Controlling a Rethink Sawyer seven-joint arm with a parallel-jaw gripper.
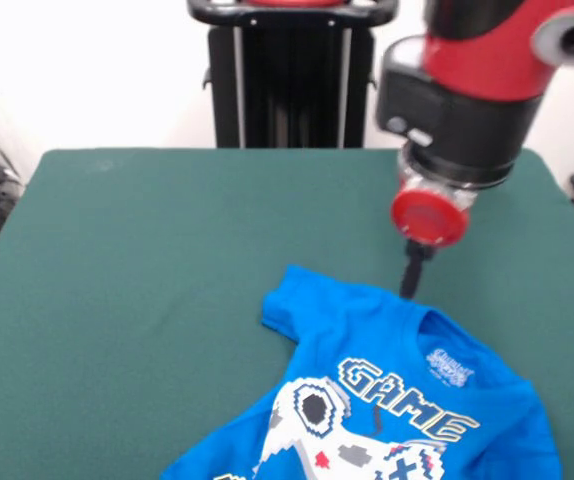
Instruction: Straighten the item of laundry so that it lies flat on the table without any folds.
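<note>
The item of laundry [387, 400] is a bright blue T-shirt with a white game controller print and "GAME" lettering. It lies on the dark green table [167, 260] at the front, right of centre, and its lower part runs off the picture's bottom edge. One sleeve [292, 300] is bunched and folded at the upper left of the shirt. The collar with its label faces up. My gripper [409, 288] hangs below a red disc and hovers above the shirt's far edge beside the collar. It does not hold the cloth.
The red and black arm [477, 90] comes down over the table's right side. A black pedestal column [287, 80] stands behind the table's far edge. Green cloth stretches to the left of the shirt and beyond it.
</note>
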